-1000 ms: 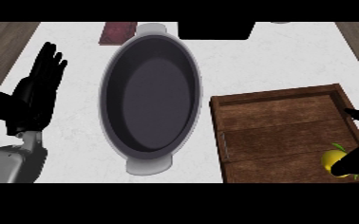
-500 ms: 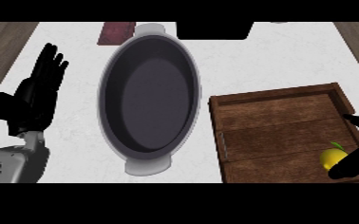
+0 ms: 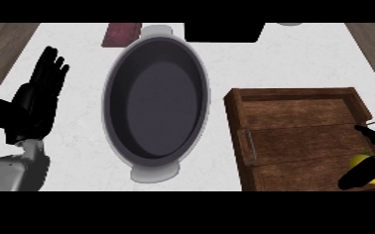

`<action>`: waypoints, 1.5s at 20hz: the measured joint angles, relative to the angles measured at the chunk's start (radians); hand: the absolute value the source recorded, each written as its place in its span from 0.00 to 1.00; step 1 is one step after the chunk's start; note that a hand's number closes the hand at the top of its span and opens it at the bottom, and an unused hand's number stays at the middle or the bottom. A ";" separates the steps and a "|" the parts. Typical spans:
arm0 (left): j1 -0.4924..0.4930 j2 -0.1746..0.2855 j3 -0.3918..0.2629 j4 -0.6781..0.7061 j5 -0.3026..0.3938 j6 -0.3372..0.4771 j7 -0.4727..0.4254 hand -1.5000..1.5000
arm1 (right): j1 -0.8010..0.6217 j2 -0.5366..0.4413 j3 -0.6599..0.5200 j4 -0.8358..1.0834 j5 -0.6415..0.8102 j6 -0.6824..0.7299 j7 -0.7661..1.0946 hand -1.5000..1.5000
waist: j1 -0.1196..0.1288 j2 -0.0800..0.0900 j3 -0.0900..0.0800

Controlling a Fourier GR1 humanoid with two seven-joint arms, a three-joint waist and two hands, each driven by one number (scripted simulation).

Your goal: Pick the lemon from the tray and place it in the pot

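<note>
right hand (image 3: 354, 179) round lemon (image 3: 360, 161) | shifted toward view's right edge | lemon less visible

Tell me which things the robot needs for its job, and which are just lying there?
For the job: lemon, tray, pot, right hand by the lemon.

Just lying about: dark red thing, black box. The left hand rests open at the left.

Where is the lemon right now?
In the head view's far right, the lemon is in the right hand, over the near right corner of the wooden tray.
</note>
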 measured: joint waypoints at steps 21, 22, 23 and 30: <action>-0.028 -0.045 -0.034 0.007 -0.022 -0.052 -0.002 0.50 | -0.151 0.287 0.282 -0.223 0.259 0.035 -0.076 1.00 | 0.122 0.004 -0.002; -0.034 -0.049 -0.042 0.007 -0.022 -0.057 -0.002 0.50 | -0.183 0.327 0.321 -0.240 0.280 0.029 -0.073 1.00 | 0.141 0.005 -0.001; -0.040 -0.051 -0.050 0.009 -0.023 -0.062 -0.001 0.50 | -0.215 0.368 0.358 -0.252 0.301 0.023 -0.065 1.00 | 0.156 0.007 -0.001; -0.070 -0.063 -0.077 0.029 -0.027 -0.073 0.009 0.50 | -0.428 0.660 0.540 -0.246 0.505 -0.089 0.027 1.00 | 0.170 -0.003 0.000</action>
